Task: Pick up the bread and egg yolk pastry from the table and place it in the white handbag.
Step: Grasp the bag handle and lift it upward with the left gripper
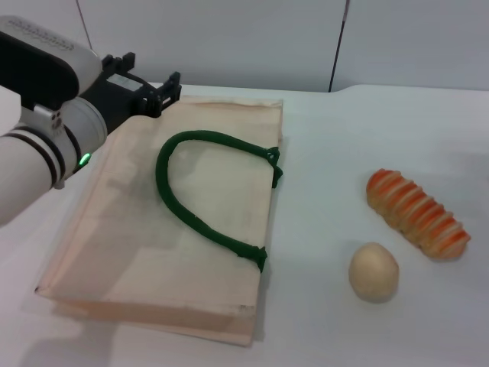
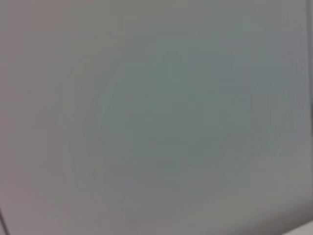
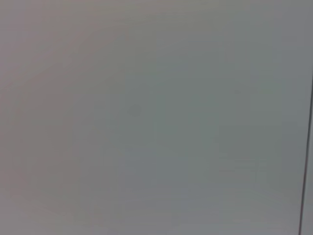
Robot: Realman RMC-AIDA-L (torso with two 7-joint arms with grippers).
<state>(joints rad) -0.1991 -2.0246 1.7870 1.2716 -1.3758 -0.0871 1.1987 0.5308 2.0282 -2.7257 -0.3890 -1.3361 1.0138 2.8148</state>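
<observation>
Lying on the table (image 1: 336, 130), the bread (image 1: 417, 213) sits at the right, its striped length running diagonally, with the egg yolk pastry (image 1: 374, 271) just beside its nearer end, apart from it. Neither is held, so both pickups are left to do. The white handbag (image 1: 137, 229) lies flat well to their left, its green handle (image 1: 195, 191) looped on top and its mouth looking closed, so I judge it will need opening or lifting before anything goes in. The left gripper (image 1: 157, 92) hovers above the bag's far corner; its fingers are open. The right gripper is not in view, and both wrist views show only blank grey.
</observation>
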